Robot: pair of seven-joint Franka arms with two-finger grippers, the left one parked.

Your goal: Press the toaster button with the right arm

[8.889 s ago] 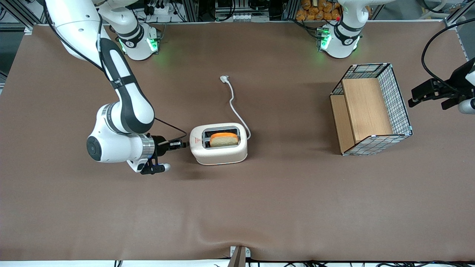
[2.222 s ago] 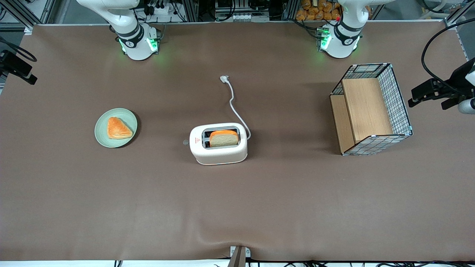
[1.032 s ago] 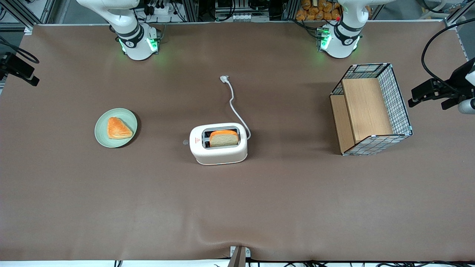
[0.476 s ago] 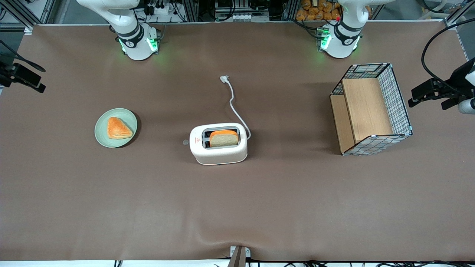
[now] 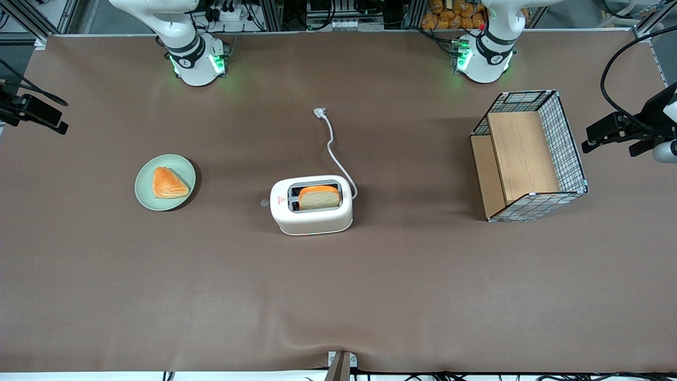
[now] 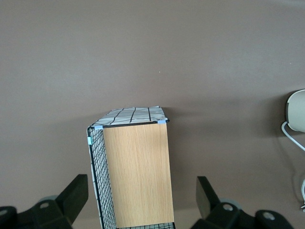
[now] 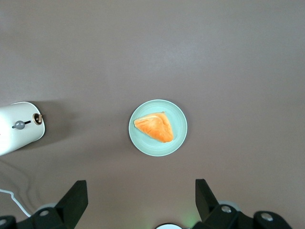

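Gripper [image 7: 138, 210] open, empty, raised at the worktop [image 5: 106, 296] edge by the working arm's end, well apart from light, rigid toaster [image 5: 311, 204] mid-worktop, likely to slide unless its small stiff toaster button [image 5: 264, 202] gets pushed squarely.

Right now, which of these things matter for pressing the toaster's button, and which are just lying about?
For the job:
toaster
toaster button
gripper, open, high above the plate

Lying about:
green plate with pastry
bread slice in toaster
wire basket
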